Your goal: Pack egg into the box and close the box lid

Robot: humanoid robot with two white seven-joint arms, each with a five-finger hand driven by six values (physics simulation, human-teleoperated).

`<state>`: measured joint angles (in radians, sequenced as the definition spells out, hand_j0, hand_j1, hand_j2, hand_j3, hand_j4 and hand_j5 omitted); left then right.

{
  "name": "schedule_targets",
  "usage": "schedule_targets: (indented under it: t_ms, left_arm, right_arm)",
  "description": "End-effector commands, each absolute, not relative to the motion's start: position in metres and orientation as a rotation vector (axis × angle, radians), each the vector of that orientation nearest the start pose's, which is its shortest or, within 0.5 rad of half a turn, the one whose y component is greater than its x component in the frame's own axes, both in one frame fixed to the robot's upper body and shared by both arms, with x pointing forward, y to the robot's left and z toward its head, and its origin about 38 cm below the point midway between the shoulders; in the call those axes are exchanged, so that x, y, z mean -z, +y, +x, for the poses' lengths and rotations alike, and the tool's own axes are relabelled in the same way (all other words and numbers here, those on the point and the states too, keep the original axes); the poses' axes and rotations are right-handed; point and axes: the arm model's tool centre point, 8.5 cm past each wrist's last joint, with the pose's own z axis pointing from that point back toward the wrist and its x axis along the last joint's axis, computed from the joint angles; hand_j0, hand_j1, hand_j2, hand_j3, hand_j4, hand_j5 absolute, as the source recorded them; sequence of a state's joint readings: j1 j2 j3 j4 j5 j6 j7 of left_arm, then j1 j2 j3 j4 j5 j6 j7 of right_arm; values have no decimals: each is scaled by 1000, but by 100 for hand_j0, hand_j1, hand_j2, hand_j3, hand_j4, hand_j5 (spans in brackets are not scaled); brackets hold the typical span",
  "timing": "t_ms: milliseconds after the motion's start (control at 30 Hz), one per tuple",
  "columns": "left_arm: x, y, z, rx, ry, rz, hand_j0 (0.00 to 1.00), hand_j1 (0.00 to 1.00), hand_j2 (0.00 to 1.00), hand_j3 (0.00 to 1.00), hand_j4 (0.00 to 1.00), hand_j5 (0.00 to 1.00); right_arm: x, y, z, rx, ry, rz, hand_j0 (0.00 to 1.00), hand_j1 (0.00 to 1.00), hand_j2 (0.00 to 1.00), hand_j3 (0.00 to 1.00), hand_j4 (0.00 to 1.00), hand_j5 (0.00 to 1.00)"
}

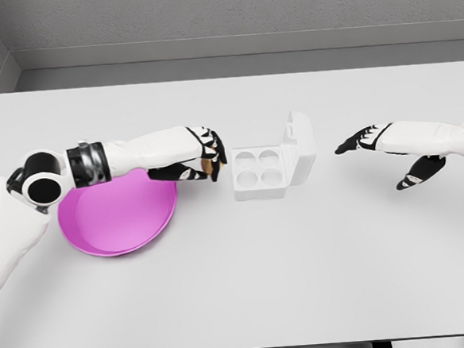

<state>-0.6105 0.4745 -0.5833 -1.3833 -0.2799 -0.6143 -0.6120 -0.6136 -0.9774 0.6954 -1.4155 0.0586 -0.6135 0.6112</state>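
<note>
We see a white tabletop (pixel 240 285) with 2 containers on it. Near the middle sits the white egg box (pixel 258 173), its lid (pixel 300 147) standing open, hinged up on the right side. The box tray shows 4 round wells in a 2-by-2 grid, and all 4 look empty to us.

To the left lies a shallow pink plate (pixel 119 218), round and with nothing visible on its bare surface (part of its upper rim is hidden behind the left forearm).

The left hand (pixel 199 162) reaches across the upper edge of the plate toward the box, stopping just beside the box's left wall without touching it, as far as we can tell. Its fingers are curled around a small brownish thing that we take to be the egg (pixel 206 167); only a sliver of it shows between the dark fingers, so the egg is in that hand, between the plate and the box, and not yet in any well.

The right hand (pixel 373 144) hovers well to the right of the open lid, apart from it. Its fingers are stretched out and relaxed, pointing left toward the box, and it holds nothing.
</note>
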Motion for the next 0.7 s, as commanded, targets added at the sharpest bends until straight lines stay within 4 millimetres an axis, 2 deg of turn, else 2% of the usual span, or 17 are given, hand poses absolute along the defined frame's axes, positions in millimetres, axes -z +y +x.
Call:
schedule_targets:
  t_ms: [0, 167, 400, 667]
  left_arm:
    - [-184, 172, 437, 1927, -1726, -24, 36, 36, 36, 36, 36, 36]
    - [-187, 157, 436, 1903, -1769, -63, 36, 36, 36, 36, 36, 36]
    - [-186, 160, 438, 1892, -1767, -61, 36, 36, 36, 36, 36, 36]
    - [-186, 138, 435, 1867, -1812, -122, 36, 36, 36, 36, 36, 36]
  right_arm:
    - [-208, -354, 410, -1941, -1340, -143, 100, 100, 100, 100, 100, 100]
    - [-208, -354, 410, -1940, -1341, -142, 100, 100, 100, 100, 100, 100]
    - [-207, -356, 410, -1939, -1334, -146, 100, 100, 100, 100, 100, 100]
    - [-207, -356, 410, -1938, -1335, -145, 100, 100, 100, 100, 100, 100]
